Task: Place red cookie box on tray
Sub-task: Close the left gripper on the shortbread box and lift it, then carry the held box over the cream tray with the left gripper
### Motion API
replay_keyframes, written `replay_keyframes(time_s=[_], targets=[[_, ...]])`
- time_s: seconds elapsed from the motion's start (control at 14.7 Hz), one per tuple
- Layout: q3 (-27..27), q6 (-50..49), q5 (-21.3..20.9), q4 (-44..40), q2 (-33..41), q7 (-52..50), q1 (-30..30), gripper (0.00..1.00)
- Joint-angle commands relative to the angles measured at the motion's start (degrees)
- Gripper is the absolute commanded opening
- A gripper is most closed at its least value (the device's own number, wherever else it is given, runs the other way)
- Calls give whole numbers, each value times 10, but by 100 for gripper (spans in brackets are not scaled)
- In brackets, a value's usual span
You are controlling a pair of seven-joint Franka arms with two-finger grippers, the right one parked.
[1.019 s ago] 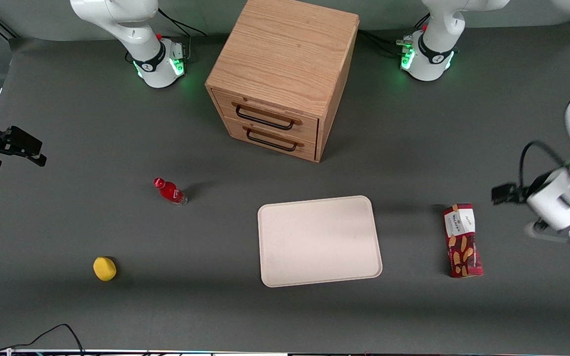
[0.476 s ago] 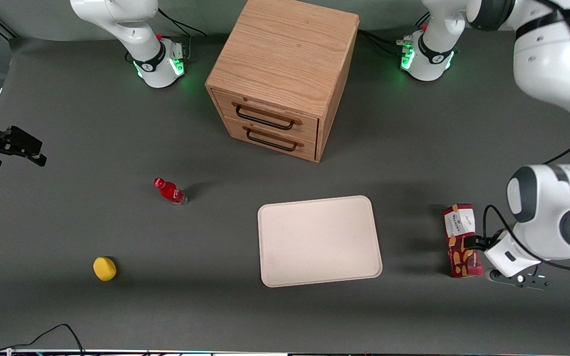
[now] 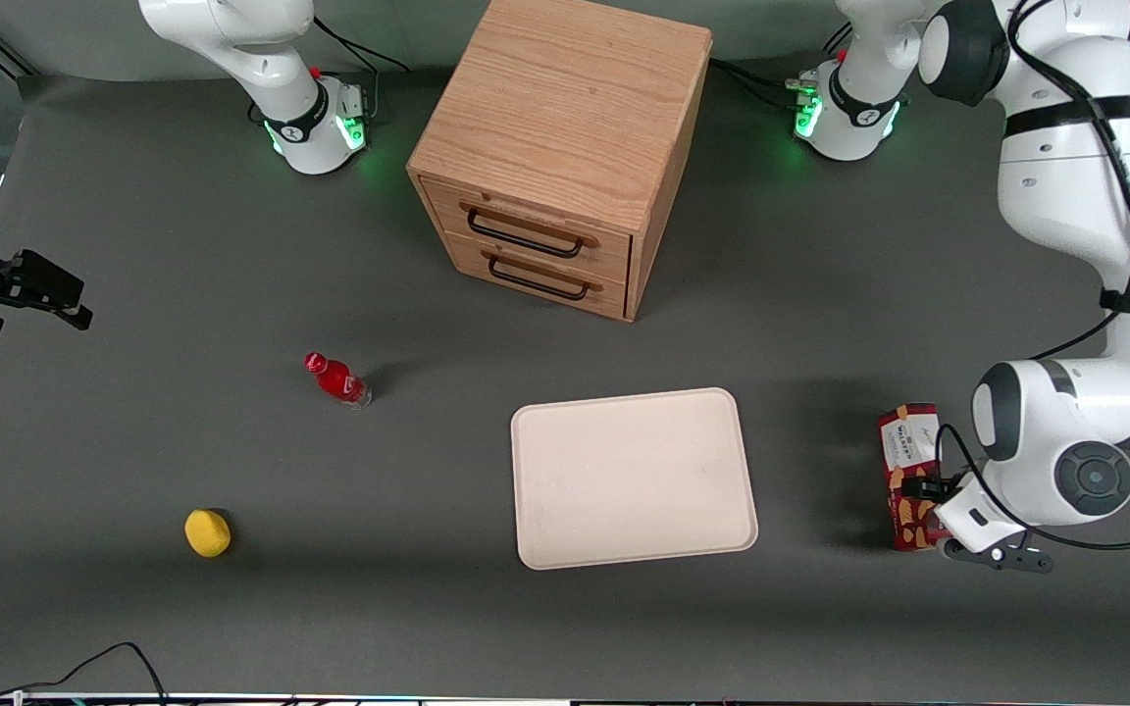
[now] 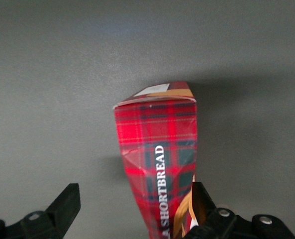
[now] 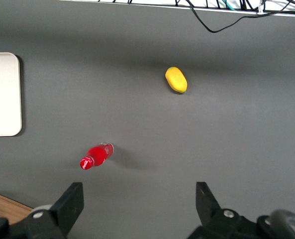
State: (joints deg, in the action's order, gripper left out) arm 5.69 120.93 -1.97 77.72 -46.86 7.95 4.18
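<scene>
End effector (image 4: 135,209) spread, straddling red cookie box (image 4: 159,164) (side reads "SHORTBREAD"); tray (image 3: 632,478) well apart.

The red plaid cookie box (image 3: 908,461) lies flat on the counter (image 3: 133,441) toward the working arm's end, well apart from the empty cream tray (image 3: 632,478); the hand (image 3: 928,490) straddles it, fingers apart.

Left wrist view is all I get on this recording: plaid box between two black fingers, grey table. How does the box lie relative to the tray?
Observer: The red cookie box lies on the table, beside the tray, apart from it, toward the working arm's end.
Operator: Anything on the tray already?
Observer: No, it holds nothing.
Operator: Is the gripper closed on the box?
Observer: Not yet. The gripper is open, straddling the box; one finger is at its side, the other stands clear.
</scene>
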Motion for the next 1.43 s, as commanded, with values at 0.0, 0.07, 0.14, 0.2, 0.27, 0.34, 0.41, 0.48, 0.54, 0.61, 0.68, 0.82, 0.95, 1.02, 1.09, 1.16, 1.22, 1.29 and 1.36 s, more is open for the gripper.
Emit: replay_keyframes(time_s=[0.0, 0.07, 0.14, 0.2, 0.27, 0.34, 0.41, 0.48, 0.54, 0.61, 0.68, 0.82, 0.95, 1.02, 1.09, 1.16, 1.22, 1.29, 1.36], targets=[[3, 3, 7, 7, 8, 0, 4, 84], [3, -2, 7, 6, 9, -3, 4, 40], [3, -3, 7, 6, 10, -10, 4, 1], [2, -10, 7, 6, 12, -21, 4, 0], [3, -10, 7, 6, 12, -28, 6, 0], [2, -10, 6, 6, 12, -29, 8, 0], [2, -10, 6, 6, 13, -29, 9, 0], [2, -10, 6, 4, 15, -27, 10, 0], [2, -18, 6, 2, 23, -27, 12, 0], [1, -53, 5, -4, 48, -24, 12, 0], [1, -95, 3, -12, 75, -22, 13, 0], [0, -169, 5, -20, 137, -25, 20, 0], [-3, -249, 7, -48, 176, -45, 37, 0], [-7, -292, 7, -72, 183, -83, 49, 0], [-11, -326, 7, -94, 183, -125, 62, 0], [-20, -348, 7, -113, 183, -173, 75, 0], [-33, -357, 7, -126, 183, -228, 86, 0], [-54, -357, 7, -132, 183, -280, 92, 0], [-79, -353, 7, -132, 183, -326, 93, 0]])
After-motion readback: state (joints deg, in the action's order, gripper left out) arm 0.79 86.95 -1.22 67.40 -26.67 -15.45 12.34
